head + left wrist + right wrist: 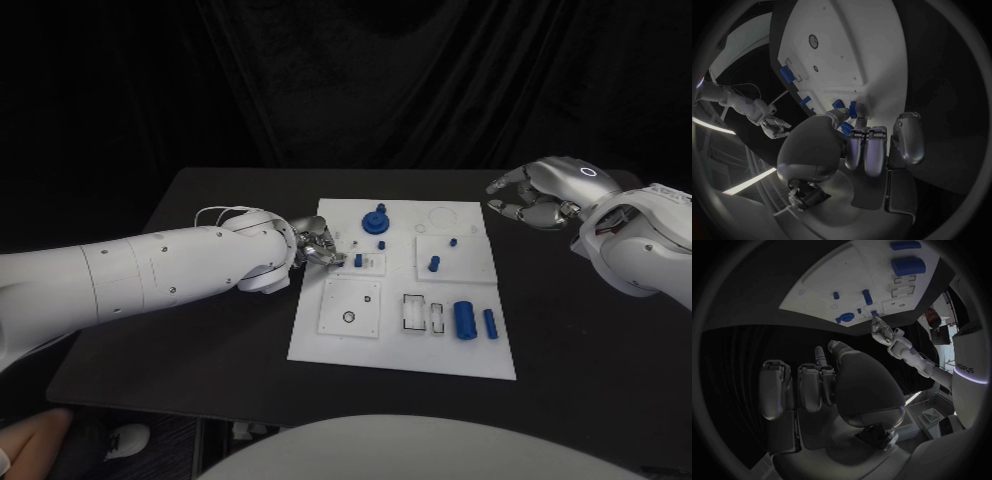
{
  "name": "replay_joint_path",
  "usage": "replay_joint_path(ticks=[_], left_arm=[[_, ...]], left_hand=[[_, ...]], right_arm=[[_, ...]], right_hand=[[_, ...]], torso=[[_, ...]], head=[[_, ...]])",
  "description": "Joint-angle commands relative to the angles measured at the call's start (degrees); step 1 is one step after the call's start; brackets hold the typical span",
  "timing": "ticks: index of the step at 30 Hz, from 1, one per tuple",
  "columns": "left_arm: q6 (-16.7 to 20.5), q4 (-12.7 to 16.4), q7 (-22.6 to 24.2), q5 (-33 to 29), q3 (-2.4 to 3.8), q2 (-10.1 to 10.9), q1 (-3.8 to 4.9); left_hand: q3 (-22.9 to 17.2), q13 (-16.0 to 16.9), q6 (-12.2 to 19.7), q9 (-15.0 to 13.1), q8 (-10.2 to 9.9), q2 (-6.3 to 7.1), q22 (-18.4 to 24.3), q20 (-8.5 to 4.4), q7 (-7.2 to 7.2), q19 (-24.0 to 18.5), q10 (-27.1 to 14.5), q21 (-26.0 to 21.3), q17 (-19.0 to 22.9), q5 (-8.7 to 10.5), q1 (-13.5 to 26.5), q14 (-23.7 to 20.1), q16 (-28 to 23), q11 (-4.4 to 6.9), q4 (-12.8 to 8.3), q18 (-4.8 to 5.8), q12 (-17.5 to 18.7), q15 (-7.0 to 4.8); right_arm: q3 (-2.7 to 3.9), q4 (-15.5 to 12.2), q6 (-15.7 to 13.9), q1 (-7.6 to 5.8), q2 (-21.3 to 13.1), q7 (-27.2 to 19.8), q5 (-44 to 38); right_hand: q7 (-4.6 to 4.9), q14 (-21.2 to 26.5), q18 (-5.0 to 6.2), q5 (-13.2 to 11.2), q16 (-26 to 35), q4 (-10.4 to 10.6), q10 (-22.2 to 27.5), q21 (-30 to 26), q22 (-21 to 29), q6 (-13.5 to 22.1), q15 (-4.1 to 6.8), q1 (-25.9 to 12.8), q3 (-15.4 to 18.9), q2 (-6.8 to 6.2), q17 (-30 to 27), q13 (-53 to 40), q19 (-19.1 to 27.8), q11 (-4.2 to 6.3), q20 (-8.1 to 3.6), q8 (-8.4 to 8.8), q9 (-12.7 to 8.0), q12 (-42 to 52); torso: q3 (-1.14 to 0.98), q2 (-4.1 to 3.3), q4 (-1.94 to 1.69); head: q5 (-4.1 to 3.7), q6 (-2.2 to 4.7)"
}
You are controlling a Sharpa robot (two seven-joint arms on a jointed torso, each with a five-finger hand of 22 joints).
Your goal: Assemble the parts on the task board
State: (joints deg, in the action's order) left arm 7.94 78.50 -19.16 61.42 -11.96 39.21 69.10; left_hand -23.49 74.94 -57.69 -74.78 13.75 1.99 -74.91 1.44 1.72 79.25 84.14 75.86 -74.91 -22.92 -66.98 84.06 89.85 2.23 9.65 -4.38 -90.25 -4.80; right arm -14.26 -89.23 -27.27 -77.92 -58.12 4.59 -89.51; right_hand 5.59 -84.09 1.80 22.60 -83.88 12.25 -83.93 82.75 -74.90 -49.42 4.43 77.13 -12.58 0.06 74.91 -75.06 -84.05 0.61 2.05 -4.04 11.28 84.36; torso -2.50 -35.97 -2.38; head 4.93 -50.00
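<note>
The white task board lies in the middle of the black table. My left hand is at the board's left edge, and its thumb and fingers pinch a small blue part just above the board. Beside its fingertips a short blue peg stands in a small oblong plate. A blue knob stands at the back of the board. My right hand hovers off the board's far right corner, fingers curled in on nothing.
Two blue pegs stand in the board's right half. A thick blue cylinder and a slimmer one lie near its front right. A square plate with a round hole sits at the front left. Bare black table surrounds the board.
</note>
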Motion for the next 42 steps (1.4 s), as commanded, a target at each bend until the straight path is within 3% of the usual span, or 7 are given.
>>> replay_joint_path(ticks=[1, 15, 33, 36, 37, 40, 42], left_arm=[[0.4, -0.1, 1.1, 0.0, -0.21, -0.3, -0.55], [2.5, 0.0, 1.9, 2.2, -0.21, -0.1, -0.75], [0.5, -0.3, 0.8, 4.8, -0.21, -0.4, -0.91], [0.0, -0.3, 0.8, 4.8, -0.21, -0.4, -0.96], [-0.1, -0.3, 0.8, 4.8, -0.21, -0.4, -0.97], [-0.4, -0.3, 1.0, 4.8, -0.21, -0.4, -1.00], [-0.5, -0.4, 1.1, 4.8, -0.21, -0.5, -1.01]], left_hand=[[-0.3, 15.1, 0.1, 0.1, -0.3, -0.62, -2.4, -0.09, -0.25, -0.2, 5.9, -0.4, -15.1, 0.03, -0.2, 5.9, 0.1, 0.18, 0.2, -0.15, 0.3, -0.30], [-0.5, 15.1, 0.1, 0.0, -0.3, -0.86, -2.4, -0.06, -0.28, -0.3, 5.9, -0.5, -15.1, 0.16, -0.2, 5.9, 0.1, 0.18, 0.2, -0.17, 0.3, -0.28], [-0.5, 15.1, -0.1, -0.1, -0.2, -0.90, -2.3, -0.04, -0.25, -0.4, 5.9, -0.6, -15.1, 0.38, 0.0, 5.9, 0.1, 0.16, 0.3, -0.21, 0.3, -0.26], [-0.3, 15.1, -0.2, -0.4, -0.2, -0.65, -2.3, -0.01, -0.27, -0.5, 5.9, -0.7, -15.1, 1.65, 0.4, 5.9, 0.1, 0.17, 0.4, -0.22, 0.3, -0.25], [0.0, 15.1, -0.4, -0.5, -0.2, -0.70, -2.4, 0.02, -0.29, -0.5, 5.9, -0.8, -15.1, 3.89, 1.1, 5.9, 0.1, 0.18, 0.8, -0.23, 0.3, -0.24], [1.2, 15.1, -0.7, -0.6, -0.3, -0.62, -2.4, 0.05, -0.24, -0.5, 5.9, -1.0, -15.1, 6.18, 2.5, 5.9, 0.1, 0.13, 1.9, -0.25, 0.3, -0.20], [2.7, 15.1, -1.0, -0.6, -0.5, -0.54, -2.5, 0.09, -0.17, -0.5, 5.9, -1.0, -15.1, 8.80, 4.1, 5.9, 0.1, 0.07, 3.3, -0.24, 0.3, -0.15]], right_arm=[[0.04, -0.1, 0.3, 0.16, -0.1, 1.0, -0.1], [0.04, -0.1, 0.8, 0.23, -0.1, 1.3, -0.1], [0.04, 0.0, 1.7, 0.30, 0.0, 1.9, -0.1], [0.04, 0.0, 1.8, 0.30, -0.1, 2.0, -0.1], [0.04, 0.0, 1.9, 0.30, 0.0, 2.0, -0.1], [0.04, 0.0, 2.0, 0.30, 0.0, 2.1, -0.1], [0.04, 0.1, 2.0, 0.31, 0.0, 2.1, -0.1]], right_hand=[[-0.11, -3.9, 0.10, 0.3, 0.1, 0.0, -1.1, -0.3, -12.6, -0.1, -0.35, 0.4, -0.2, -0.03, 4.9, -7.3, -2.6, -0.22, 0.23, 0.27, -0.1, -0.3], [-0.09, -3.9, 0.11, 0.3, 0.2, -0.1, -1.0, -0.4, -12.6, -0.1, -0.34, 0.4, -0.4, -0.09, 4.7, -7.2, -2.6, -0.23, 0.22, 0.28, -0.1, -0.3], [-0.09, -3.8, 0.15, 0.3, 0.3, -0.2, -1.0, -0.6, -12.5, 0.0, -0.34, 0.4, -0.5, -0.11, 4.5, -7.1, -2.5, -0.23, 0.22, 0.27, -0.2, -0.4], [-0.09, -3.8, 0.15, 0.3, 0.3, -0.2, -1.0, -0.6, -12.5, 0.0, -0.34, 0.4, -0.5, -0.11, 4.5, -7.1, -2.5, -0.23, 0.22, 0.27, -0.2, -0.4], [-0.09, -3.8, 0.15, 0.3, 0.3, -0.2, -1.0, -0.6, -12.5, 0.0, -0.34, 0.4, -0.5, -0.11, 4.5, -7.1, -2.5, -0.23, 0.22, 0.27, -0.2, -0.4], [-0.09, -3.8, 0.17, 0.3, 0.4, -0.2, -1.0, -0.6, -12.5, -0.1, -0.34, 0.4, -0.6, -0.12, 4.4, -7.1, -2.5, -0.23, 0.22, 0.26, -0.2, -0.4], [-0.09, -3.8, 0.18, 0.3, 0.4, -0.2, -0.9, -0.7, -12.5, -0.1, -0.34, 0.4, -0.6, -0.11, 4.4, -7.1, -2.4, -0.23, 0.22, 0.22, -0.2, -0.4]], torso=[[0.00, -0.04, -0.04], [0.03, -0.07, 0.01], [0.03, -0.06, 0.04], [0.04, -0.08, 0.05], [0.04, -0.08, 0.02], [0.02, -0.07, 0.01], [0.01, -0.06, -0.01]], head=[[-0.07, 0.00], [0.09, 0.00], [0.24, 0.00], [0.26, 0.00], [0.24, 0.00], [0.31, 0.00], [0.33, 0.00]])
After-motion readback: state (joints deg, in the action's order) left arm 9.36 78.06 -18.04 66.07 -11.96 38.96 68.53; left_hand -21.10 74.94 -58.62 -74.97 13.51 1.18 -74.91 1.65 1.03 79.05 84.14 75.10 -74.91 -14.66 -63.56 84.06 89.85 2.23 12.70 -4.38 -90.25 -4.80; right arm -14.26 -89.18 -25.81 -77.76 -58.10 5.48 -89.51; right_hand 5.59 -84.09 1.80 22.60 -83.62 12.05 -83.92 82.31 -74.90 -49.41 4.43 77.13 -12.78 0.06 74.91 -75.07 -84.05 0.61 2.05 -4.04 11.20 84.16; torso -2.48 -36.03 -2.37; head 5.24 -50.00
